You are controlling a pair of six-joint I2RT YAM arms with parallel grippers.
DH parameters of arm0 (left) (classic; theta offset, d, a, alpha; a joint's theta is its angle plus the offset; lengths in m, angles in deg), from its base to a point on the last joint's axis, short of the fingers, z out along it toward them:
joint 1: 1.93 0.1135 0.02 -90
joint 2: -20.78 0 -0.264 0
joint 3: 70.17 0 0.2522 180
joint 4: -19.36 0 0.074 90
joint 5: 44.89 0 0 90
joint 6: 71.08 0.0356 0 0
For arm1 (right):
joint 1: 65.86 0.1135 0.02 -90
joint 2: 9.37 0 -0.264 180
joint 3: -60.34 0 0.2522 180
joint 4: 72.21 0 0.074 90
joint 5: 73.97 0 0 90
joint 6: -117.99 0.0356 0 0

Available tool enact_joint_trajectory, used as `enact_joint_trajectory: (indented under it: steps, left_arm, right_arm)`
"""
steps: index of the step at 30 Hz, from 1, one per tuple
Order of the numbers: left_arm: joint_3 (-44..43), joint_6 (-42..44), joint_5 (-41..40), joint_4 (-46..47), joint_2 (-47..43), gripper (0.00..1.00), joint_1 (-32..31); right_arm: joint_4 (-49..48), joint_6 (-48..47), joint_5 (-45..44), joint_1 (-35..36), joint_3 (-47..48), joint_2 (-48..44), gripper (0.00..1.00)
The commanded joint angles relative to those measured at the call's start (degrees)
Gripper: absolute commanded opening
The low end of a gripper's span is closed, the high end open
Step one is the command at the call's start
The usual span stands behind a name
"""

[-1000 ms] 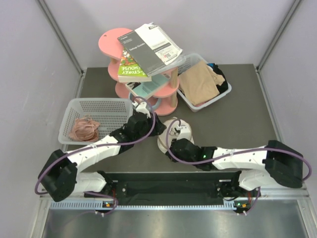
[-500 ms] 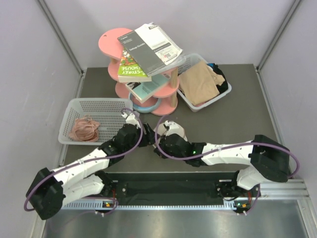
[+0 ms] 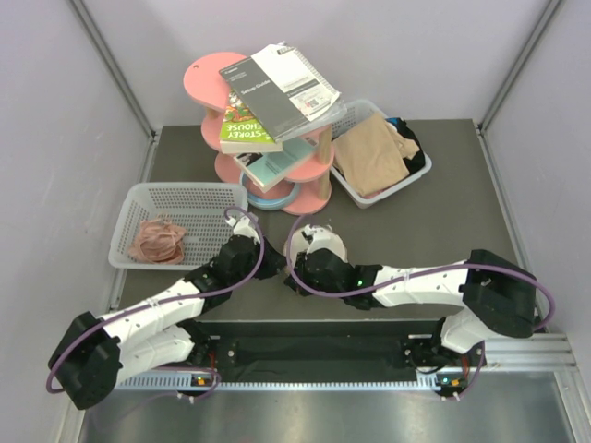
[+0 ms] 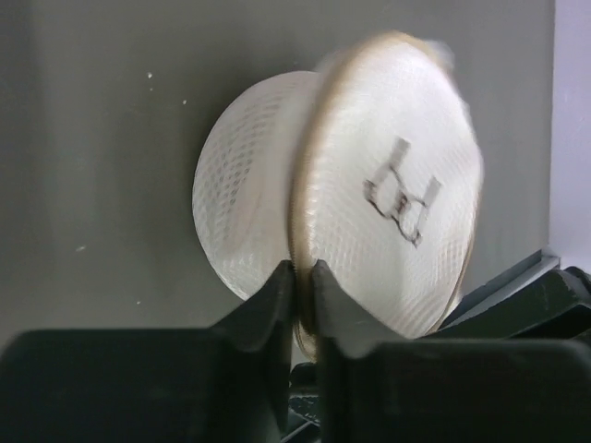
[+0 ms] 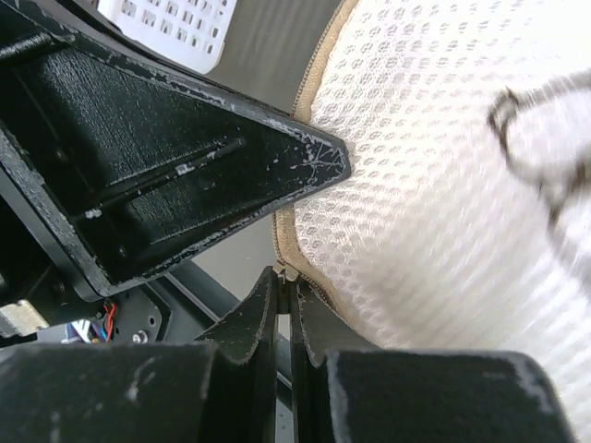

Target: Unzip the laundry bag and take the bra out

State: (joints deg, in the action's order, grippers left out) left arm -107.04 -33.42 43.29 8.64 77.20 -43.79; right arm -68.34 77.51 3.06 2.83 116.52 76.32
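Note:
The laundry bag [image 4: 388, 212], a round cream mesh pouch with a black bra outline, stands on edge between both arms. My left gripper [image 4: 303, 269] is shut on its tan zipper band at the lower rim. My right gripper [image 5: 287, 277] is shut on the small metal zipper pull at the bag's [image 5: 443, 212] edge, right beside a black finger [image 5: 185, 175] of the left gripper. From above, only a bit of the bag [image 3: 325, 242] shows behind the two wrists, which meet near the table's front centre. The bra is hidden.
A white mesh basket [image 3: 180, 221] at the left holds a pinkish-brown bundle [image 3: 155, 242]. A pink tiered stand [image 3: 268, 138] with books stands at the back. A clear bin [image 3: 406, 180] with tan cloth [image 3: 369, 157] sits at the back right.
The right arm swung left and tipped the bag up on edge. The left arm pulled back toward the front, opened, then closed on the bag's rim.

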Motion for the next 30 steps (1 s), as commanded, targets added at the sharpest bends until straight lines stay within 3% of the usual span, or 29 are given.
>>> enact_joint_trajectory:
  steps: [1,4,17,30]
  left_arm:
    - [0.3,-0.3,-0.1,3.4,-0.1,0.08,0.1]
    - [0.2,-0.3,-0.5,2.9,-0.2,0.00,0.1]
    - [-1.4,2.2,-4.0,-0.3,0.4,0.00,0.1]
    - [-4.2,6.5,-9.2,-2.8,0.9,0.00,0.7]
  right_arm:
    - [-2.8,-0.4,0.3,0.2,1.7,0.4,0.00]
    - [-2.7,-0.2,0.2,0.1,1.8,0.6,0.00]
    - [-0.5,-0.3,-0.3,0.2,2.6,0.4,0.00]
    - [4.8,-0.4,-3.3,0.1,-0.7,-5.8,0.00]
